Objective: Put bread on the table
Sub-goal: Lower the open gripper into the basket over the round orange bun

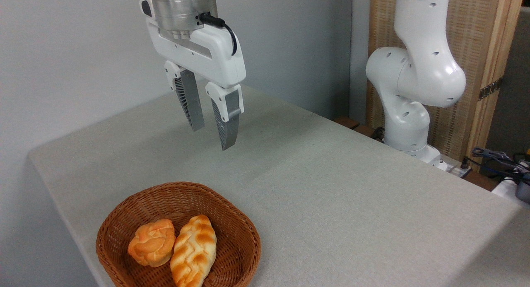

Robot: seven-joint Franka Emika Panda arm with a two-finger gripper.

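No writing or brand can be read anywhere. The bread point(151, 242), a small round orange bun, sits in the brown wicker basket point(244, 241) at the bottom left of the frame, touching a longer pale braided loaf point(193, 250) on its right. The gripper point(212, 131) hangs high above, in the upper middle, well apart from the bun. Its two fingers stand wide apart, holding and touching nothing. The grey table point(352, 187) lies underneath
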